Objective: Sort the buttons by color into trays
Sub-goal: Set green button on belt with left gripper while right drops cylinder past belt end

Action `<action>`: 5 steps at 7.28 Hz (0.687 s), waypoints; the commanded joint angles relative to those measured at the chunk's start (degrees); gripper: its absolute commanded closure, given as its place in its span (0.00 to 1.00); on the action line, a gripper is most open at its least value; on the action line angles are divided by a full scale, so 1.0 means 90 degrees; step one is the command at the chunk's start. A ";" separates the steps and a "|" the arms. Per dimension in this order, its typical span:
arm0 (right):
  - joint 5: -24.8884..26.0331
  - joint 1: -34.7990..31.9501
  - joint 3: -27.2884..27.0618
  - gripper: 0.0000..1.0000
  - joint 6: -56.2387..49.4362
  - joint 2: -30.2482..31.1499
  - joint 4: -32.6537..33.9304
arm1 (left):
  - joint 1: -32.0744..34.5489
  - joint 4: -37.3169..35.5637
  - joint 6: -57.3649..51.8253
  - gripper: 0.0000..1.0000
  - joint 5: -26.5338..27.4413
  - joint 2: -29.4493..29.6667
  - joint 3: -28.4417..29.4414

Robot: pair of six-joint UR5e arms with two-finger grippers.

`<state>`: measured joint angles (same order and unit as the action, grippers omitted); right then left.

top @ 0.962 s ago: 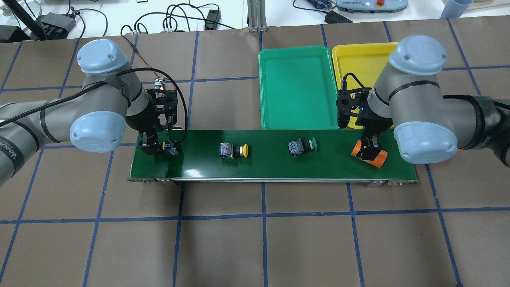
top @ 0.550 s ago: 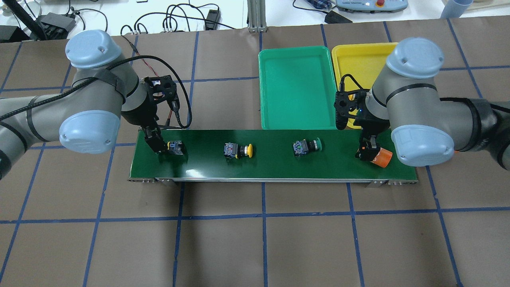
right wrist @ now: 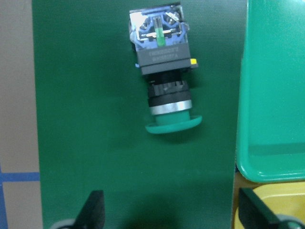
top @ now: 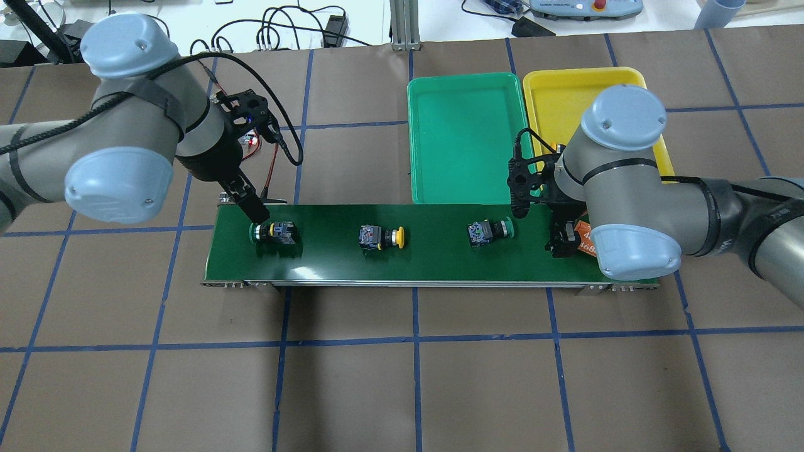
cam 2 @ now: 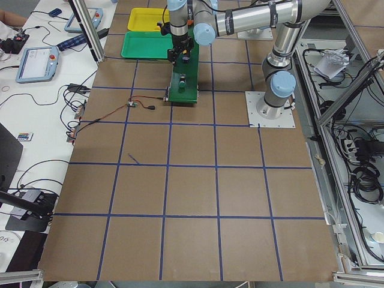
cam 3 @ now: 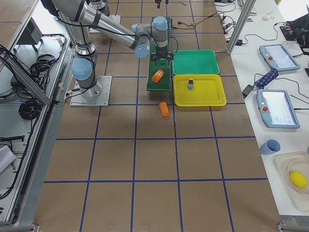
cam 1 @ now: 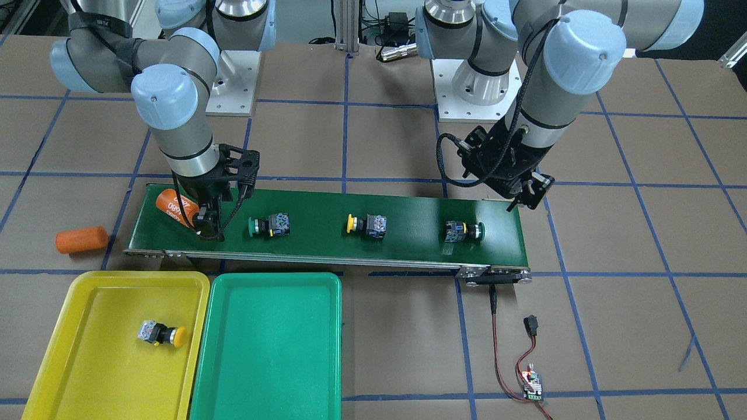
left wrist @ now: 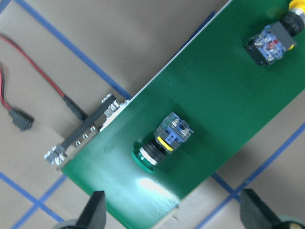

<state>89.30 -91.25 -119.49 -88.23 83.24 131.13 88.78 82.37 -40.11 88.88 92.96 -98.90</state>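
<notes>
Right gripper: fingers apart, nothing between them, at the lower frame edge.
Green button: upper centre, ahead of the fingers, untouched, lying on the conveyor belt.
Handling: likely light, rigid plastic. The round cap may slip, so take the blocky body by its flat sides.
Left gripper: fingers apart; second green button mid-frame, clear of them.
Yellow button: belt centre.
Trays: green tray and yellow tray at top of frame; sorted yellow button lies in the yellow one.

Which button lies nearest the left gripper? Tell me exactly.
The green-capped button at the conveyor belt end, beside the left gripper. The yellow-capped button sits mid-belt; the other green button lies toward the right gripper.
</notes>
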 commanded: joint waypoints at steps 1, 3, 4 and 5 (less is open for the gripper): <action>-0.0077 -0.0008 0.0005 0.00 0.0008 -0.0204 -0.0029 | 0.0086 0.0623 0.2471 0.00 0.0055 -0.0046 0.0344; -0.0068 -0.0008 0.0044 0.00 0.0038 -0.0254 -0.0029 | 0.0427 0.0642 0.3710 0.00 0.0085 -0.0124 0.0383; -0.0078 -0.0017 0.0044 0.00 0.0057 -0.0245 -0.0019 | 0.0429 0.0642 0.3724 0.00 0.0095 -0.0192 0.0403; -0.0088 -0.0017 0.0034 0.00 0.0057 -0.0245 -0.0019 | 0.0400 0.0642 0.3724 0.00 0.0124 -0.0241 0.0403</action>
<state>88.60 -91.38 -119.14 -87.80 81.07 130.93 92.32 88.11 -7.60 89.73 91.39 -95.38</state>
